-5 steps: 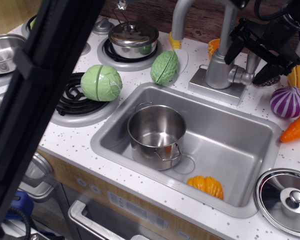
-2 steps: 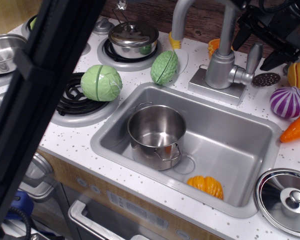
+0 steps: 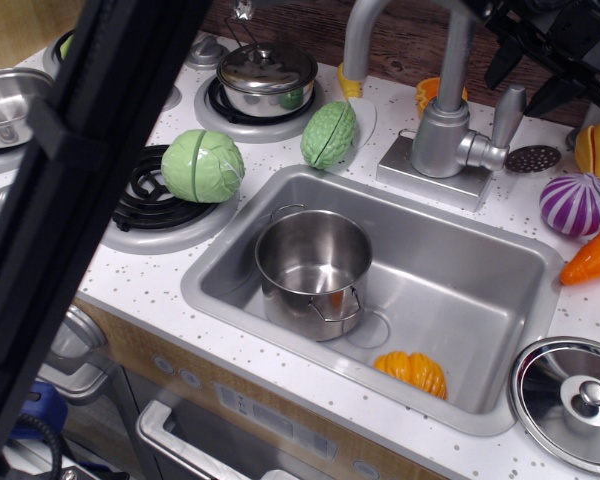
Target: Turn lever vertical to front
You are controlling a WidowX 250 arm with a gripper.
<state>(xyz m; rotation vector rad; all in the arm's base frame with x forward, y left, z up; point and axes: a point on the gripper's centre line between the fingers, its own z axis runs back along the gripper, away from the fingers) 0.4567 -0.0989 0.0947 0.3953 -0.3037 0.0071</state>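
Observation:
The lever (image 3: 507, 114) is a short flat silver paddle. It stands upright, joined by a round knuckle (image 3: 483, 151) to the right side of the faucet's cylindrical body (image 3: 444, 138). My gripper (image 3: 533, 78) is at the top right, just above and to the right of the lever's tip and not touching it. Its black fingers (image 3: 507, 62) are spread apart and hold nothing. The upper part of the gripper is cut off by the frame's edge. The curved spout pipe (image 3: 358, 40) rises to the left of the faucet body.
The sink (image 3: 485, 400) holds a steel pot (image 3: 313, 268) and an orange vegetable (image 3: 412, 372). A purple onion (image 3: 577, 203), a carrot (image 3: 595, 258) and a pot lid (image 3: 575, 400) are at the right. A cabbage (image 3: 202, 165) sits by the stove. A black bar (image 3: 70, 190) blocks the left foreground.
My gripper has risen up and to the right, away from the lever it was around. The lever now shows standing upright, free of the fingers.

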